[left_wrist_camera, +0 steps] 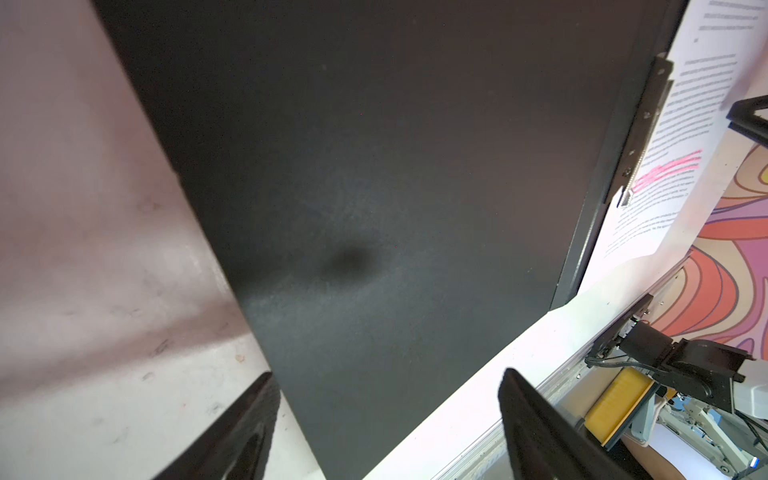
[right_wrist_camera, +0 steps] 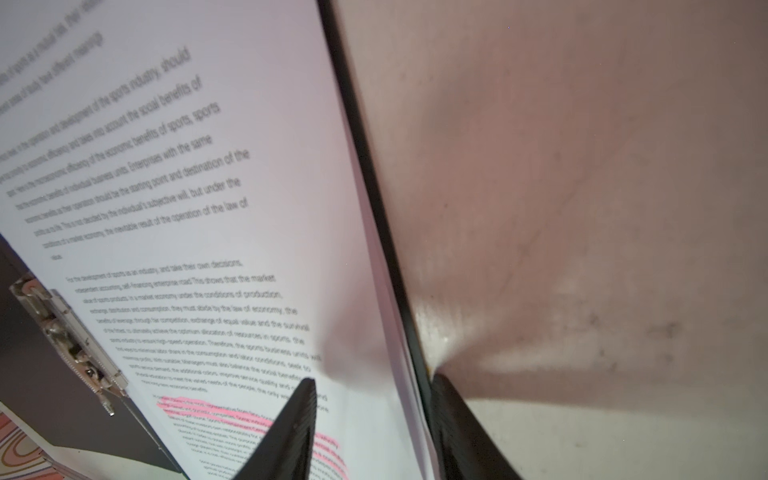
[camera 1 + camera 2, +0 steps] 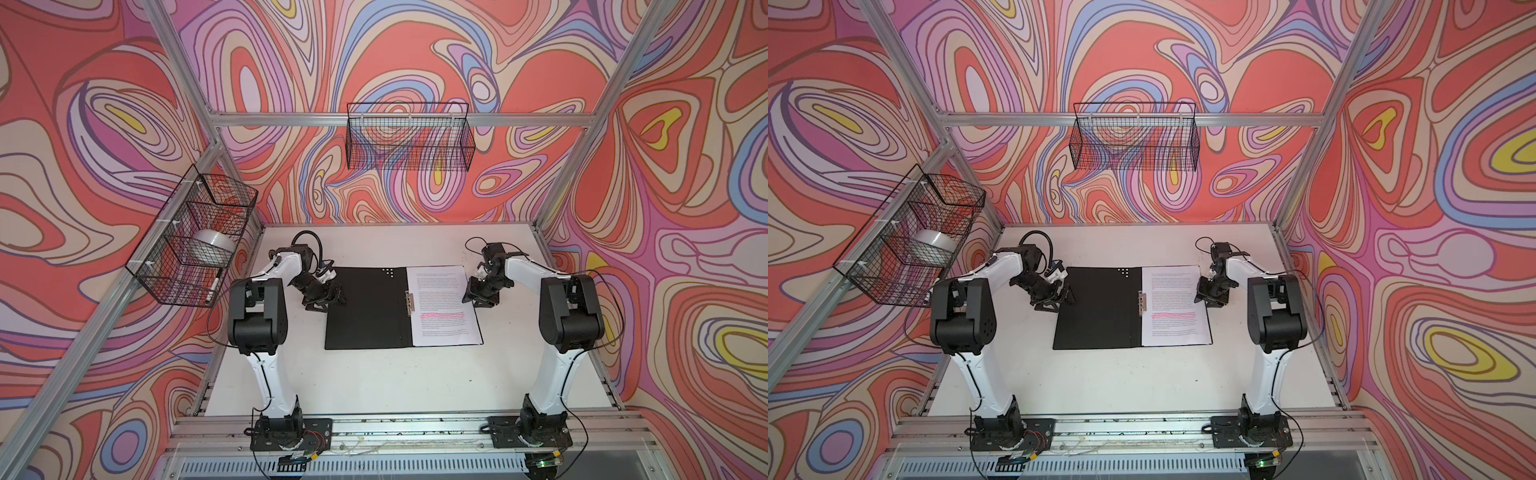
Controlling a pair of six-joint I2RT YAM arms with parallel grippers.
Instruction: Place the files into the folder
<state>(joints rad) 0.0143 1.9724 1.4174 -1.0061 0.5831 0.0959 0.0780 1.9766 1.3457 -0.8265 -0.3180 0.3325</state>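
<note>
Folder point(image 3: 365, 307) lies open flat at centre frame in both top views, black inside up, on the white table point(image 3: 374, 374). The files point(image 3: 442, 307) already sit on its right half, squared to the cover, long edge butted against the metal clip point(image 3: 410, 303) at the spine. The pink highlight band point(image 3: 442, 316) faces up. I read the loading as basically done. What's left is seating the sheets under the clip, if needed, and shutting the cover.

Left gripper point(image 3: 328, 302) is at the left edge of the black cover, upper-middle of that edge. Its jaws are spread wide and hold nothing. The left wrist view shows the cover running between the two fingers point(image 1: 253, 419). My guess is it's parked there to catch that edge and flip the cover over.

Right gripper point(image 3: 473, 300) is at the right edge of the paper. Its jaws are roughly half open and not clamped on anything I can see. In the right wrist view one finger point(image 2: 291, 428) is over the printed page and the other is outside the folder's black rim, so they straddle the edge. It's probably nudging or steadying the stack so it stays aligned. I can't tell whether the tips touch the paper.

The loose sheets could slide when the cover swings.
</note>
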